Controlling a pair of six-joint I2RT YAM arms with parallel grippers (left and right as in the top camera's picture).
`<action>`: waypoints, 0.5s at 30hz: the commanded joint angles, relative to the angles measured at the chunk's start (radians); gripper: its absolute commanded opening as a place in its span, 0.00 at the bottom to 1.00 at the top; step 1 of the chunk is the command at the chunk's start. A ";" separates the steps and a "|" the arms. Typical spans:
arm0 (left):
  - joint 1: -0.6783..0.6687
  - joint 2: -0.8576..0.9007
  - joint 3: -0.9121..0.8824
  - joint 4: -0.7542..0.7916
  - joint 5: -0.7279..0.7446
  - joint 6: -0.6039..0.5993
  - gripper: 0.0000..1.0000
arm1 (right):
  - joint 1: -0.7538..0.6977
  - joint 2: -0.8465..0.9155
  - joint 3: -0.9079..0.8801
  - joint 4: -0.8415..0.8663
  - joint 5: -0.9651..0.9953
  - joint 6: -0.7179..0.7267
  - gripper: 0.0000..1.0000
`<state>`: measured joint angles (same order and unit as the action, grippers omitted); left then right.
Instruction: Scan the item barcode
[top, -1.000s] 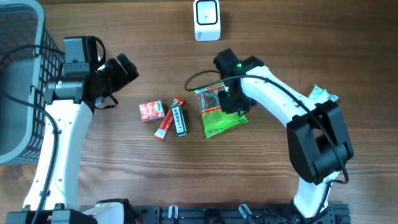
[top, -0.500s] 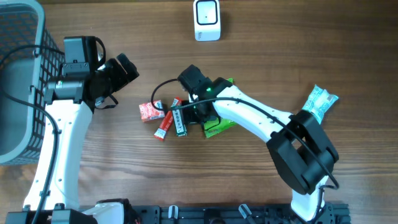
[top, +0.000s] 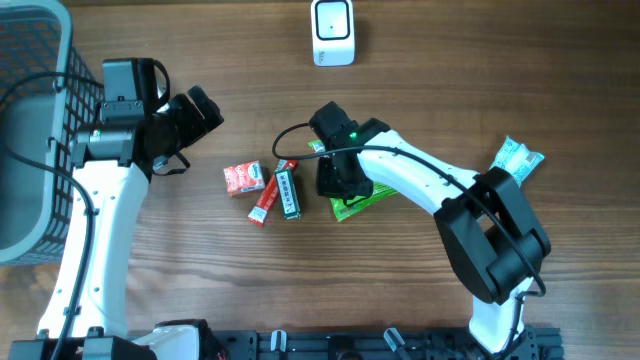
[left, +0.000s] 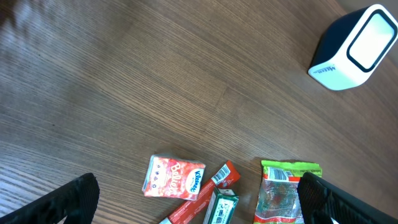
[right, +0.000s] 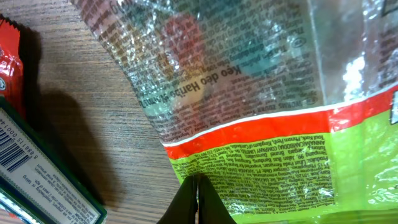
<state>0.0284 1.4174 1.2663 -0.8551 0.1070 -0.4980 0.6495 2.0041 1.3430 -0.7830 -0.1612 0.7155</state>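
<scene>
The item is a snack bag (top: 368, 194). It is seen lying on the wooden table (top: 430, 80), near the middle. It is partly hidden under the right arm in the overhead view. 1 part of the bag is clear, with small dark words printed on it, and something red can be seen inside. A red band is printed across it. Past the band, the bag is bright green and covered in tiny black print. In the left wrist view, a green strip is seen along its far end.

The right gripper (top: 335, 182) is placed over the bag. Its 2 fingers are pressed tight together at the green part. Whether the thin wrap is pinched between them cannot be told.

The left gripper (top: 198, 113) is held above the table, well apart from the bag, with its 2 fingers spread wide and nothing between them.

Just left of the bag, 3 small packs are laid close together: a green pack (top: 288, 194) with a barcode on it, a red stick pack (top: 268, 198) and a red box (top: 244, 178). A white scanner (top: 333, 32) is stood at the far edge, well apart from the bag. A grey basket (top: 25, 150) is seen at the left, and a teal and white packet (top: 518, 158) at the right.
</scene>
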 joint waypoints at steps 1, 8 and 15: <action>0.003 0.004 0.002 0.002 0.012 0.020 1.00 | 0.029 0.018 -0.010 0.005 -0.035 0.020 0.04; 0.003 0.004 0.002 0.002 0.012 0.019 1.00 | 0.059 0.019 -0.010 0.027 0.008 0.046 0.04; 0.003 0.004 0.002 0.002 0.011 0.020 1.00 | 0.071 0.032 -0.010 0.041 0.004 0.079 0.04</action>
<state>0.0284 1.4174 1.2663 -0.8551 0.1070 -0.4980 0.7094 2.0071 1.3430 -0.7399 -0.1749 0.7746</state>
